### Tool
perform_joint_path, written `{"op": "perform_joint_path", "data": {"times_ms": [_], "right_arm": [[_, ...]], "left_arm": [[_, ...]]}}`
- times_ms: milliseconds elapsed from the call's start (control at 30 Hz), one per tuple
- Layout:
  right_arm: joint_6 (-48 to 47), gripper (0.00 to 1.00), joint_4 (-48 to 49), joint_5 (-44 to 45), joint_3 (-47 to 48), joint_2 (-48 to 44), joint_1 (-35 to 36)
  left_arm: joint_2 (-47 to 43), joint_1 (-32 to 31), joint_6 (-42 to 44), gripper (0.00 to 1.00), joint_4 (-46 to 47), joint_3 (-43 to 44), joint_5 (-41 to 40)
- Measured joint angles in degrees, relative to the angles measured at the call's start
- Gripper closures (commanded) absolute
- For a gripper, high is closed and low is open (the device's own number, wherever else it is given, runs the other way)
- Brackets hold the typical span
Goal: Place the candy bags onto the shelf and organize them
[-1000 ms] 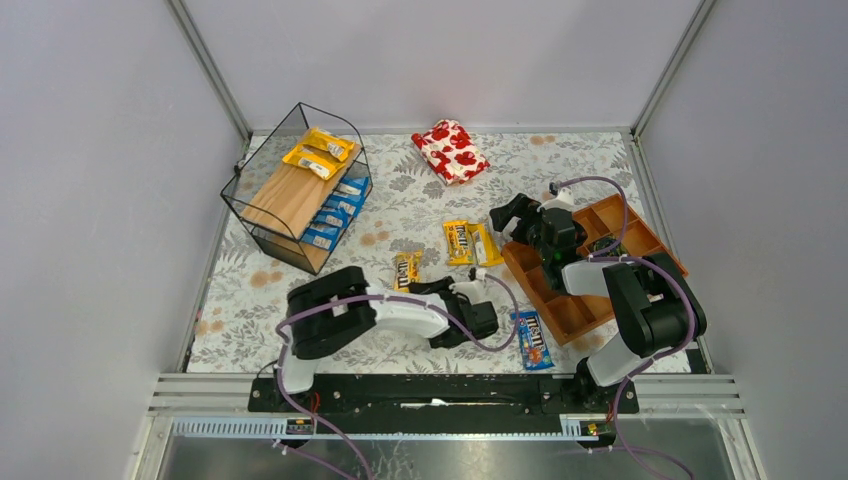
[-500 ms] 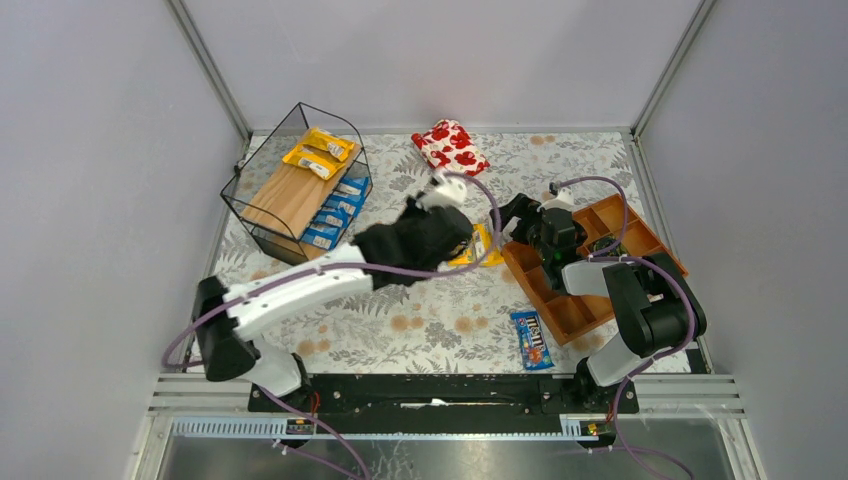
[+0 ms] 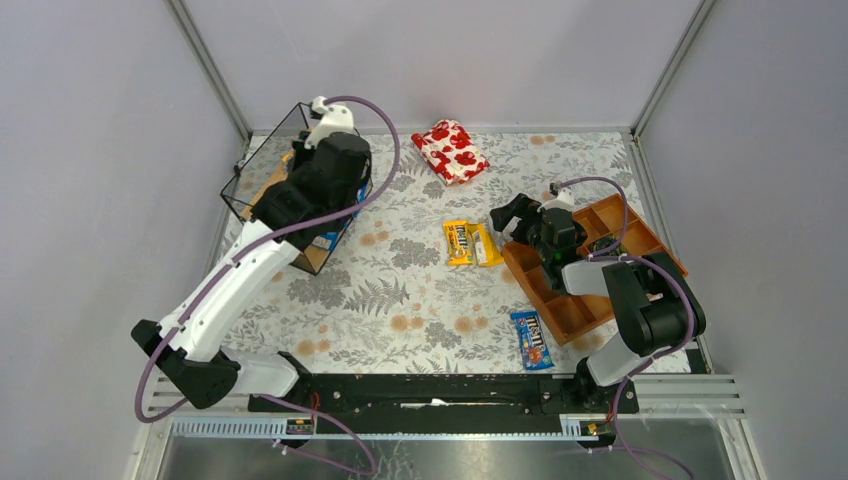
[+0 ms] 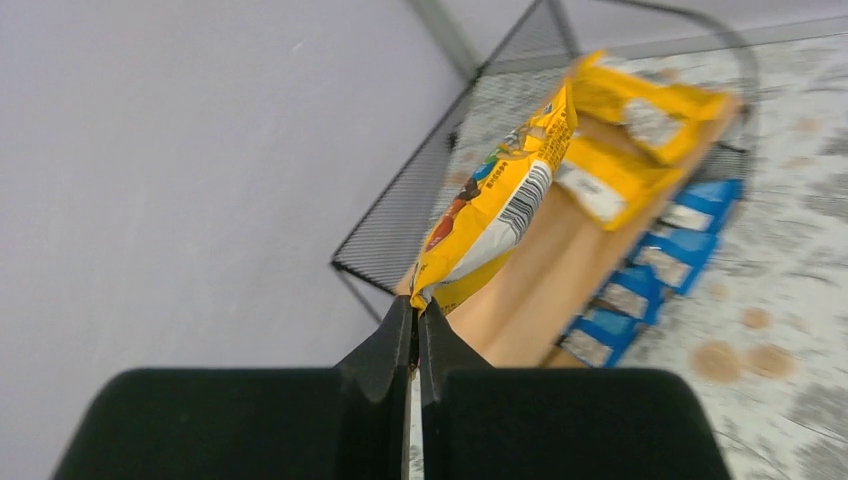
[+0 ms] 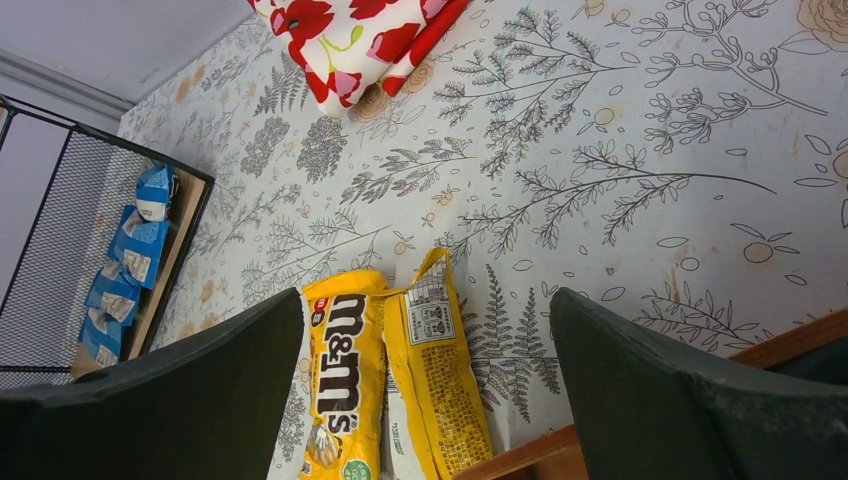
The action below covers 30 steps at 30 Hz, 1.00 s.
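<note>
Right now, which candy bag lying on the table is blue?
The lone bag near the front edge, beside the orange tray. The two yellow bags on the table lie side by side, farther back.

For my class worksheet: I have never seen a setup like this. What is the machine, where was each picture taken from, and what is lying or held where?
These are two robot arms bolted to a table. One picture looks down from above; the other two come from a camera on each wrist. The left gripper is shut on a yellow candy bag, held above the wire shelf, where other yellow bags lie on its top board and blue bags below. The right gripper is open near two yellow bags on the table. A lone blue bag, a floral pouch and a brown tray also lie there.
</note>
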Motion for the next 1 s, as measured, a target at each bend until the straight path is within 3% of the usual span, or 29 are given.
{"op": "perform_joint_path", "data": {"times_ms": [333, 567, 1000], "right_arm": [[0.2, 0.00, 0.0, 0.0, 0.0, 0.1, 0.0], [0.3, 0.00, 0.0, 0.0, 0.0, 0.1, 0.0], [1.1, 0.00, 0.1, -1.1, 0.0, 0.2, -0.1]], "left_arm": [[4.2, 11.2, 1.9, 1.00, 3.0, -5.1, -7.5], [12.0, 13.0, -1.7, 1.00, 3.1, -5.7, -12.1], [20.7, 15.1, -14.5, 1.00, -5.0, -8.8, -14.0]]}}
